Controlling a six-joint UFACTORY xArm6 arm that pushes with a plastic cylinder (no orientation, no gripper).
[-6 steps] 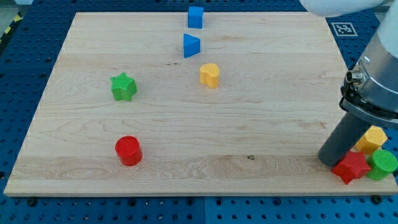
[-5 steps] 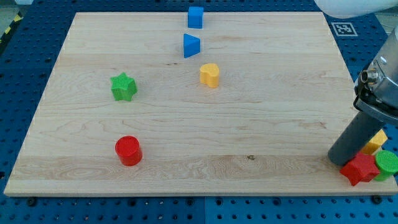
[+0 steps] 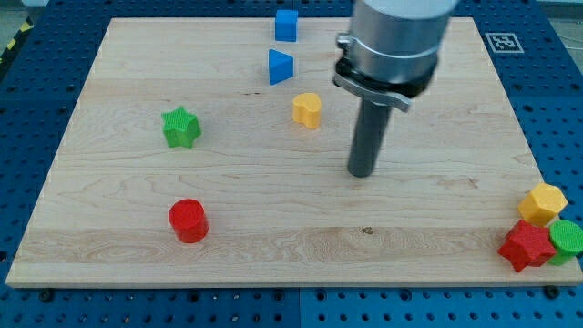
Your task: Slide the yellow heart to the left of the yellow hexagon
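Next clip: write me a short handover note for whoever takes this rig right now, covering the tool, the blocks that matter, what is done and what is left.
Tool: my tip rests on open board, to the lower right of the yellow heart, touching no block.
Blocks: the yellow heart sits near the view's top centre. The yellow hexagon is at the view's bottom right corner, beside the red star and green block.
Done: nothing yet; the heart is far from the hexagon.
Left: get around to the heart's left and push it rightward to a spot just left of the hexagon.

We see pale wood-grain board (image 3: pixel 437 219) on blue perforated base (image 3: pixel 27 82). Blocks: yellow heart (image 3: pixel 307 109), yellow hexagon (image 3: pixel 543 203), blue cube (image 3: pixel 286 25), blue triangle (image 3: pixel 280 66), green star (image 3: pixel 180 127), red cylinder (image 3: pixel 188 220), red star (image 3: pixel 526 244), green cylinder (image 3: pixel 568 239). Dark rod, my tip (image 3: pixel 362 173).
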